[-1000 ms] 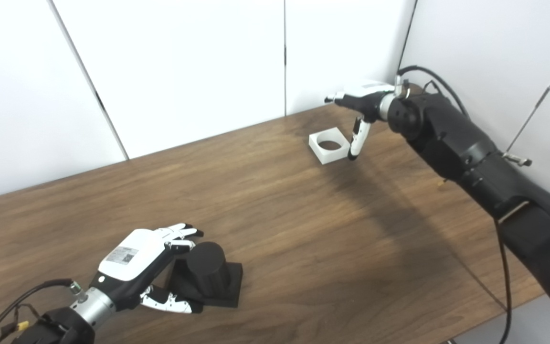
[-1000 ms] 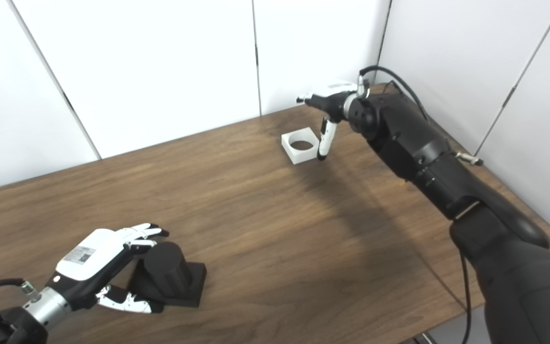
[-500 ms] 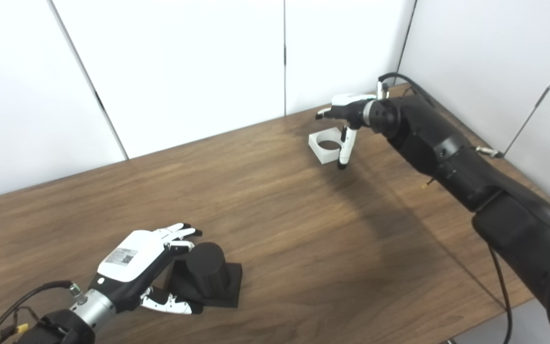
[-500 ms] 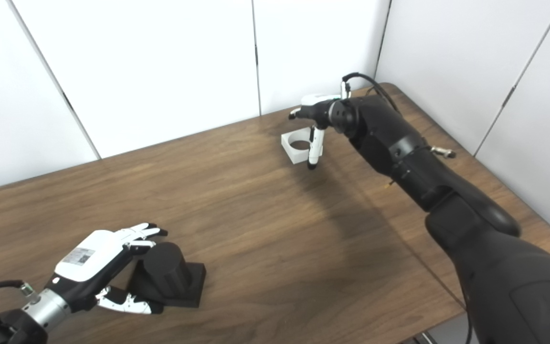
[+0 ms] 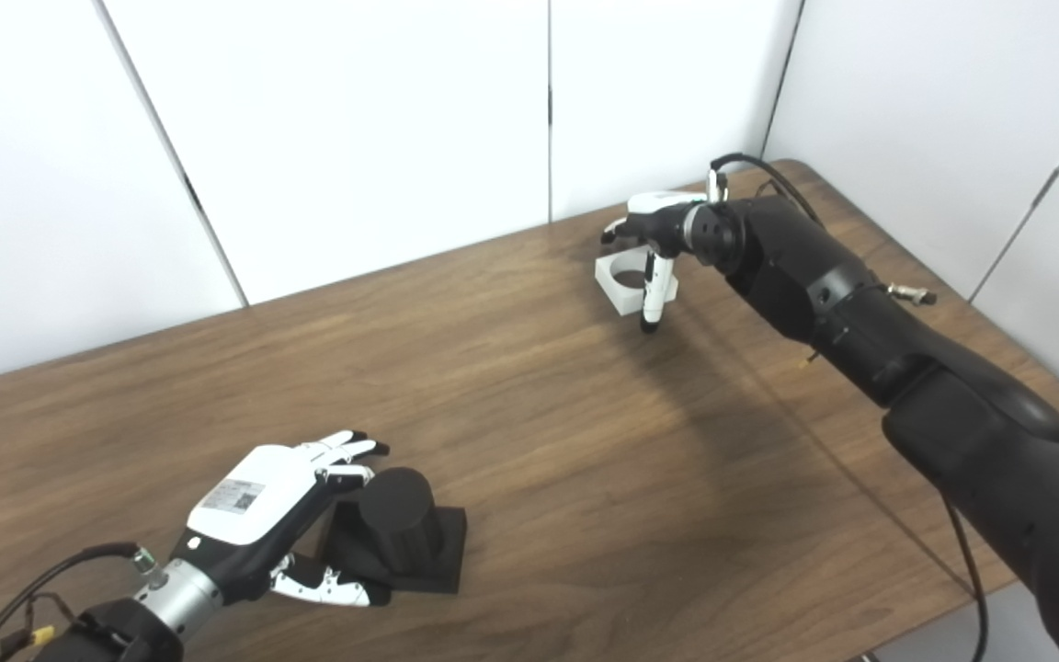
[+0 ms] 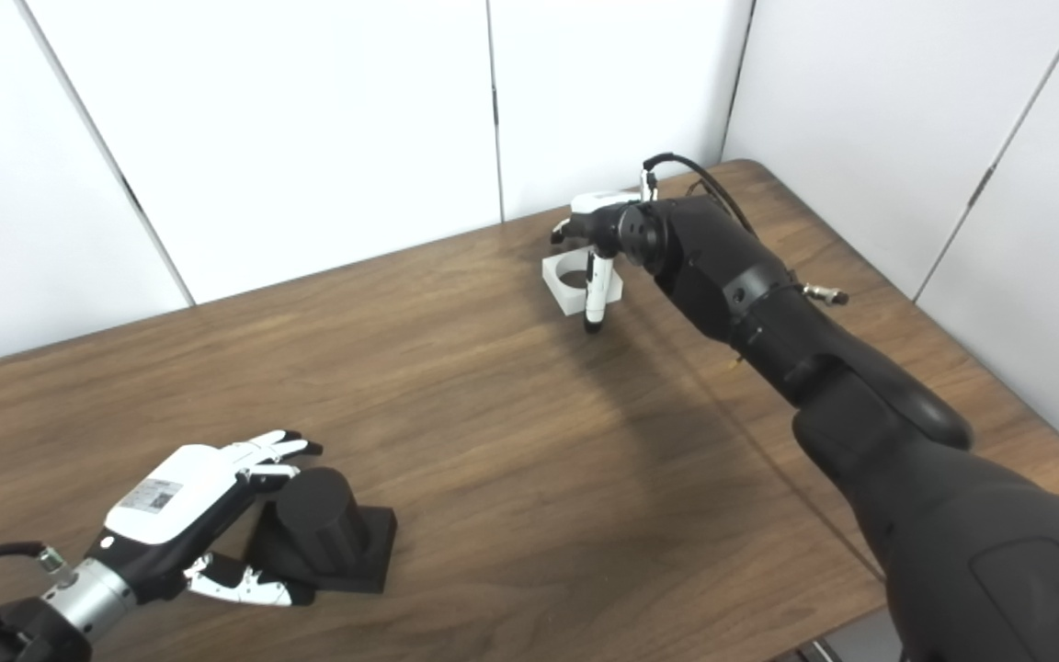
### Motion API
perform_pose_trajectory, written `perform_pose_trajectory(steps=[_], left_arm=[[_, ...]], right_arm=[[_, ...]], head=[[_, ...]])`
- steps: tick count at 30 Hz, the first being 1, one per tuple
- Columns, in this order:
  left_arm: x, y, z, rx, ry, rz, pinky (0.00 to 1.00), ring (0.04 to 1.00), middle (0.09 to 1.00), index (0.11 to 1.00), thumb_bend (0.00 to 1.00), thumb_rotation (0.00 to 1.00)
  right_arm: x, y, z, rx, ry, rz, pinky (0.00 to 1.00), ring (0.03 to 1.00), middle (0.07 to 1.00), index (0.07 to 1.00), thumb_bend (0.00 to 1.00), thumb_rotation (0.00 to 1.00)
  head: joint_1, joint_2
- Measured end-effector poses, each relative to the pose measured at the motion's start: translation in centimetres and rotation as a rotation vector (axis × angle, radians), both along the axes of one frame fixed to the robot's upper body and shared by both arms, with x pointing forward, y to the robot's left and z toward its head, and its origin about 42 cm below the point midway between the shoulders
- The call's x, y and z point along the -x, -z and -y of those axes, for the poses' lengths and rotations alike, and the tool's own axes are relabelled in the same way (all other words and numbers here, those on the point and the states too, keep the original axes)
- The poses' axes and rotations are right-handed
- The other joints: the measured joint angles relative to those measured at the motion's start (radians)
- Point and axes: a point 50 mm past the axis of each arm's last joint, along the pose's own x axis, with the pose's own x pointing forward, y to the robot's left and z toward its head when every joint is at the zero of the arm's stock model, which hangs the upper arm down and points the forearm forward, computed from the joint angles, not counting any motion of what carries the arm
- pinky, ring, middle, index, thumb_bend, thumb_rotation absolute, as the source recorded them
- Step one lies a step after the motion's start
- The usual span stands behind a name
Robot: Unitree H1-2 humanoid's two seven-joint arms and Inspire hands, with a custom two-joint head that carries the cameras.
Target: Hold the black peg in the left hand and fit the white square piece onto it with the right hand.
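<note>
Two hands are working over a brown wood-grain table (image 5: 539, 441), white wall panels (image 5: 355, 138) closing it in behind. Left hand (image 5: 277, 515), wearing a small label too blurred to read, is cupping the black peg (image 5: 398, 519) near the front edge, fingers apart, not clamped. Right hand (image 5: 654, 234) is hovering at the white square piece (image 5: 623, 280) far back, spread, one finger (image 5: 652, 294) reaching down beside it.

Test lab: bare white wall panels (image 5: 355, 138), wooden table (image 5: 539, 441).
</note>
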Motion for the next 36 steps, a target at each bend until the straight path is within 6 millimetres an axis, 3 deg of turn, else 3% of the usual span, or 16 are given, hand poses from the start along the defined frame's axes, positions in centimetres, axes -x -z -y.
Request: perform_pose_trajectory(steps=[10,19,31,34,35,36], left_arm=[[0.1,0.0,0.0,0.002,-0.001,0.001,0.86,0.932,0.894,0.492,0.52,0.06],[0.2,0.0,-0.2,0.009,-0.005,-0.005,0.86,0.928,0.892,0.492,0.52,0.06],[0.2,0.1,-0.6,0.020,0.003,-0.016,0.86,0.922,0.889,0.492,0.52,0.06],[0.2,0.1,-0.6,0.018,0.004,-0.016,0.86,0.922,0.891,0.492,0.52,0.06],[0.2,0.1,-0.6,0.018,0.004,-0.016,0.86,0.922,0.891,0.492,0.52,0.06],[0.2,0.1,-0.7,0.019,0.004,-0.016,0.86,0.923,0.891,0.492,0.52,0.06]], right_arm=[[-0.1,0.1,0.4,0.013,-0.031,0.051,0.81,0.909,0.911,0.750,0.76,0.07],[0.6,0.2,1.3,0.015,-0.039,0.063,0.79,0.900,0.893,0.699,0.76,0.11],[1.8,0.2,2.3,0.022,-0.031,0.075,0.78,0.888,0.889,0.701,0.78,0.10],[1.8,0.3,2.4,0.021,-0.029,0.075,0.78,0.879,0.876,0.657,0.78,0.08],[1.9,0.3,2.5,0.018,-0.026,0.076,0.79,0.879,0.871,0.637,0.78,0.08],[1.9,0.3,2.6,0.016,-0.023,0.076,0.80,0.877,0.865,0.566,0.65,0.10]], head=[[-0.003,0.008],[-0.011,0.017],[-0.020,0.025],[-0.020,0.025],[-0.020,0.034],[-0.018,0.035]])
